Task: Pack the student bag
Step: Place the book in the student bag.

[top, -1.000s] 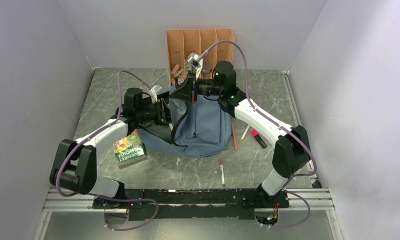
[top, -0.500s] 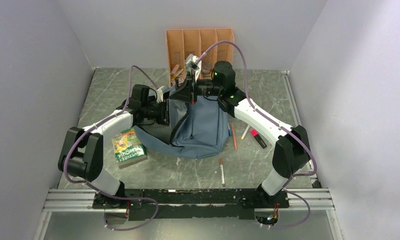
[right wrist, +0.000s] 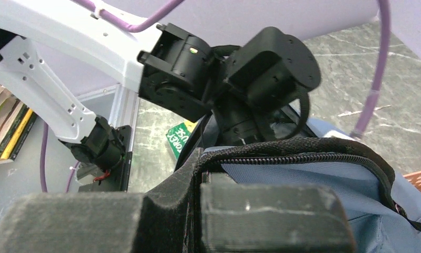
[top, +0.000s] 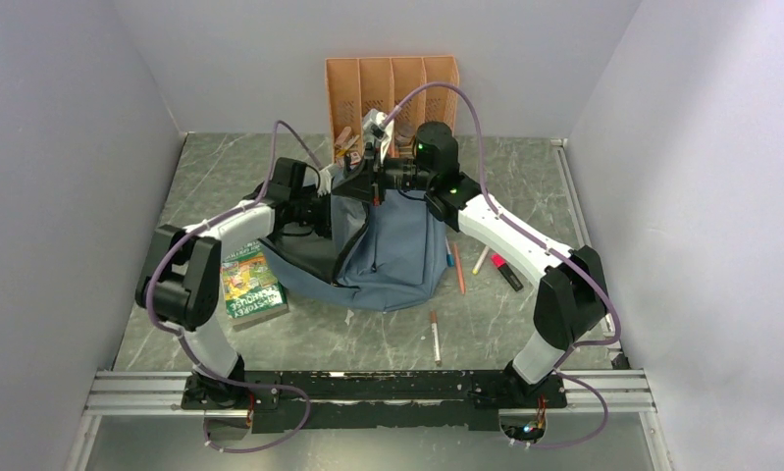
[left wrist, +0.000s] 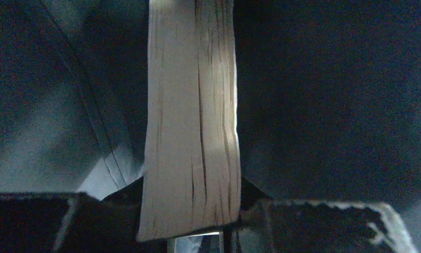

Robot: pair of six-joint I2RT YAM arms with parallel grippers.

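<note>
The left gripper (left wrist: 189,213) is closed to a narrow gap on a thick book (left wrist: 191,121). Its fingers (left wrist: 313,226) press on the two covers, and the cream page edge stands upright in front of the wrist camera. Around this gripper there is only dark cloth and pale blue lining, so it is inside the student bag (top: 397,250).

The right gripper (right wrist: 200,211) is fully closed on the black zip edge (right wrist: 282,149) of the bag's mouth and holds it up above the counter (top: 564,196). The blue cloth hangs below this gripper.

Seen from above, the two grippers are near each other at the top of the bag, the left one lower than the right one. A green book (top: 255,289) lies flat on the counter to the left of the left gripper, partly under the left arm. Some pens (top: 457,267) lie on the counter beside the bag, on the right gripper's side. An orange file organizer (top: 392,88) stands beyond both grippers, at the back wall.
</note>
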